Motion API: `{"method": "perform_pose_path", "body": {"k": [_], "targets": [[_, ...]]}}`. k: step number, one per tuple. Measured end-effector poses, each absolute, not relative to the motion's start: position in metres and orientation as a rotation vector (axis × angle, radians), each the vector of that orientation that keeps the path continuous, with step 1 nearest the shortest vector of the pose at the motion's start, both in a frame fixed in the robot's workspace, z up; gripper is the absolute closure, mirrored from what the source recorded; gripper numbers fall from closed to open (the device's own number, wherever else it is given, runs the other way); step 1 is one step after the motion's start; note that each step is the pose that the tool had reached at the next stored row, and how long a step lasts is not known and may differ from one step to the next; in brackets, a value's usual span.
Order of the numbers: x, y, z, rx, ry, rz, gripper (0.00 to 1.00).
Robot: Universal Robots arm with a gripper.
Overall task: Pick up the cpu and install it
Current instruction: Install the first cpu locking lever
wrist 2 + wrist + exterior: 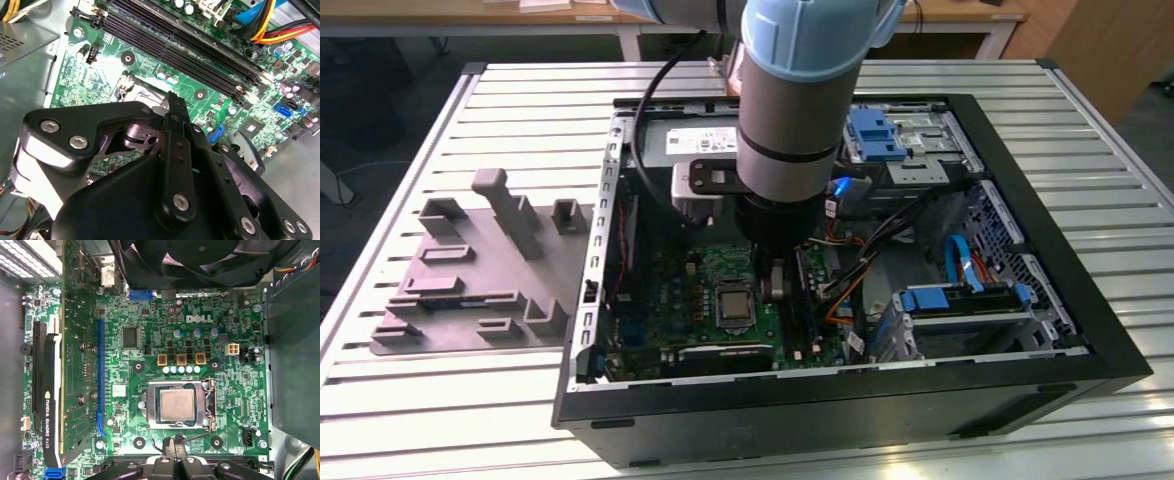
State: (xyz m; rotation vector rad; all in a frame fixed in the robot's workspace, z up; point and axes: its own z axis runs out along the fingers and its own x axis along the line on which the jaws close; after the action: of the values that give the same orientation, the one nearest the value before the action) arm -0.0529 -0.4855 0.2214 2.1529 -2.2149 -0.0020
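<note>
The cpu [176,406], a small square chip with a silvery top, lies flat in the socket on the green motherboard [150,340], with the silver socket frame [150,407] around it. In the exterior view the cpu [735,305] sits low inside the open computer case. My gripper [175,447] hangs just beside the socket's edge, fingers together with nothing between them, close to the thin socket lever [192,438]. From the exterior view my gripper [778,283] is just to the cpu's right. The gripper body [170,165] hides most of the socket in the second wrist view.
A black graphics card [50,390] and a blue slot [100,375] stand beside the socket. Memory slots [190,50] and coloured cables [272,25] run close to the gripper. A black fan [200,260] and a grey box [292,355] border the board. A grey fixture [474,270] lies outside the case.
</note>
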Motion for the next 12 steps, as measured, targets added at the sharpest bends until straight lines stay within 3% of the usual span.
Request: {"method": "perform_pose_path", "body": {"k": [12], "targets": [[-0.0554,-0.486,0.2148,2.21,-2.152,0.007,0.89]]}}
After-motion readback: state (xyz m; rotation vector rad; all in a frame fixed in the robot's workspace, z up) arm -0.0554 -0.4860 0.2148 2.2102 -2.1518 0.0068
